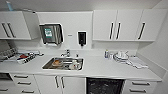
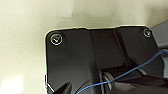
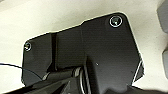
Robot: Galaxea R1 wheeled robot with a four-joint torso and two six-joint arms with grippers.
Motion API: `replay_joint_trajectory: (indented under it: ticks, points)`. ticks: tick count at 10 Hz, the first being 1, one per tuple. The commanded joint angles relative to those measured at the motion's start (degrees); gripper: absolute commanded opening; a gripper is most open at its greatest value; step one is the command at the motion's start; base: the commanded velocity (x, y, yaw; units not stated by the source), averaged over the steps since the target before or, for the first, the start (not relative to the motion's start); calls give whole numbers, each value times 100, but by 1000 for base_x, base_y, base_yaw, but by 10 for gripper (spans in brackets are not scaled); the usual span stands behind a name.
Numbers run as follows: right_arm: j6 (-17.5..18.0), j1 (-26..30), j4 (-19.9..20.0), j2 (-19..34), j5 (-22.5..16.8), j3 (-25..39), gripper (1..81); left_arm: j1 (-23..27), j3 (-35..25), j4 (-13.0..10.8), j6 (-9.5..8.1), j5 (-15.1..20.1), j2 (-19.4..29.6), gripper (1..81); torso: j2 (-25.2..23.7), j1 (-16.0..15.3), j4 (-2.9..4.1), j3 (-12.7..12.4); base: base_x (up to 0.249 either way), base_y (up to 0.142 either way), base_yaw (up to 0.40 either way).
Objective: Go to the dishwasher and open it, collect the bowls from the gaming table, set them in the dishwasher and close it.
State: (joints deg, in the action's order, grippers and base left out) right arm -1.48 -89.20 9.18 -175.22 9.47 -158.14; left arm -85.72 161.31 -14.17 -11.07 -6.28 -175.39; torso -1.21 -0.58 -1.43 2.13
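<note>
1. Dishwasher [image 1: 105,86]: under the counter [image 1: 100,67], right of centre in the head view. Front shows dark, which is the black door itself, closed.
2. Sink [image 1: 63,63]: one steel basin, left of the dishwasher, with dishes inside. Count unclear.
3. Tap [image 1: 66,53]: one, behind the sink.
4. Wall: one towel dispenser [image 1: 51,34], one soap dispenser [image 1: 82,38].
5. Rack [image 1: 25,58] on the counter's left end, plates [image 1: 121,56] stacked at the right.
6. Upper cabinets [image 1: 117,25]: three doors at right.
7. Grippers: both wrist views show floor and robot plate; finger state cannot be told.
</note>
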Motion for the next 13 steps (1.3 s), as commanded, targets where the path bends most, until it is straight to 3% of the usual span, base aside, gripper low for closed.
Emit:
replay_joint_trajectory:
  ticks: [1, 4, 5, 8, 13]
  points:
    - [-19, 292, 40, 19, -235, 3, 811, 236, 15, -51, 96, 276, -14, 811, 0, 0, 0, 0, 0, 0, 331]
    - [-2, 301, 58, 10, -235, -5, 811, 227, 15, -60, 148, 276, -14, 811, 0, -2, 0, 0, 0, 0, 332]
    - [-2, 301, 58, 10, -235, -14, 811, 236, 6, -51, 332, 276, -32, 811, 0, -2, 0, 0, 0, 0, 332]
    - [7, 249, 58, 10, -235, -6, 811, 236, 6, -51, 483, 276, -58, 811, 0, -2, 0, -2, 0, 0, 339]
    - [-11, 249, 49, 10, -235, -58, 811, 235, 6, -60, 492, 232, -58, 811, 0, -2, 0, -2, 0, 0, 342]
